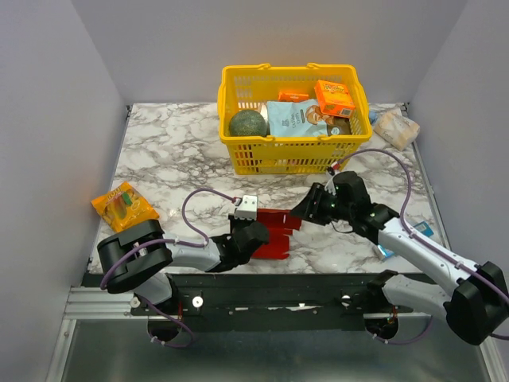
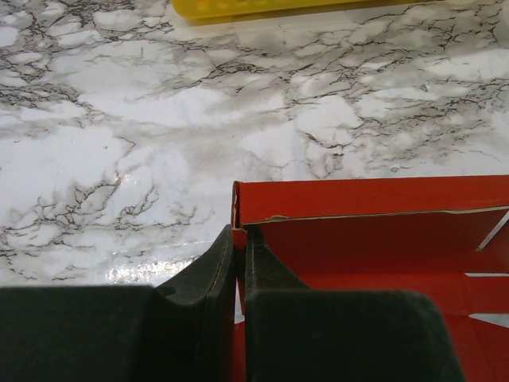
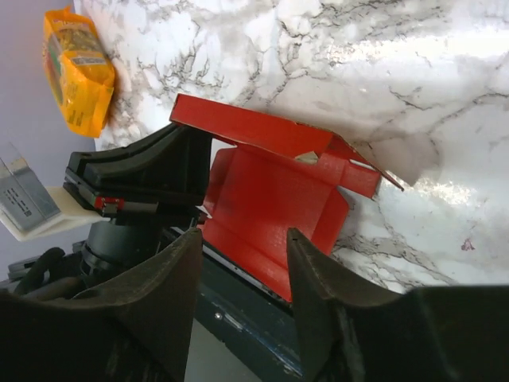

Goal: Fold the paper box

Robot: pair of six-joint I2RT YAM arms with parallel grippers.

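Top external view: a bright red paper box, half-formed with one long wall raised and creased flaps splayed, lies at the marble table's near edge. The left gripper pinches its wall corner. The right gripper's fingers stand wide apart beside it.

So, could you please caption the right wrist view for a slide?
Left tool pinches the red paper box; right tool open.

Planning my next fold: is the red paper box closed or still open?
The paper box is open, only partly folded: one long wall stands up, pinched by the left gripper; its inside and end flaps are exposed.
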